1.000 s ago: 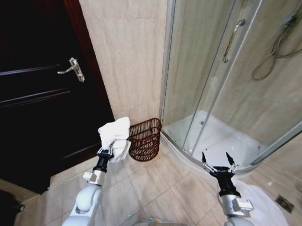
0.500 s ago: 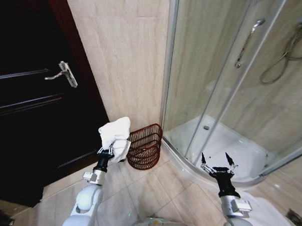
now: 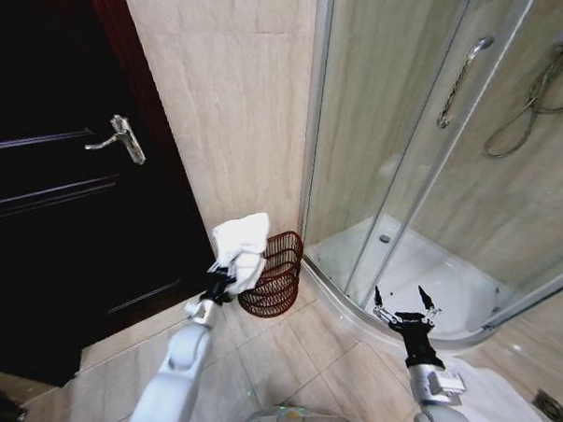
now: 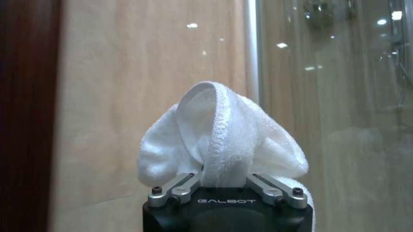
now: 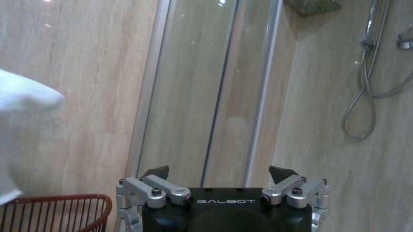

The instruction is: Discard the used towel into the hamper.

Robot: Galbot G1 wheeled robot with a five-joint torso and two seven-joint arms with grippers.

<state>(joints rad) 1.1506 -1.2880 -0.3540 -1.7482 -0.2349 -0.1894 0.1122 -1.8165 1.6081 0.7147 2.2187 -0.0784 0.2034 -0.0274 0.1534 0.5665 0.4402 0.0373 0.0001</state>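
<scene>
Item: bunched white terry towel, pinched between the closed fingers of the left gripper. Half a second ago the towel hung to the door side of the hamper, clear of its rim; it has since been carried across and now hangs at the rim on that side, seemingly partly over the opening, though the head view is too oblique to be sure it is clear over the mouth. Judgement: transport nearly done, release not yet made.

Item: small round dark red-brown open-weave wire hamper, on the tiled floor against the beige wall, just beside the glass shower enclosure.

Item: right gripper, on the shower side of the hamper, well apart from it, fingers spread wide, holding nothing, idle.

Markings: "GALBOT" in pale lettering on the body of each gripper, read in both wrist views. No other legible writing.
</scene>
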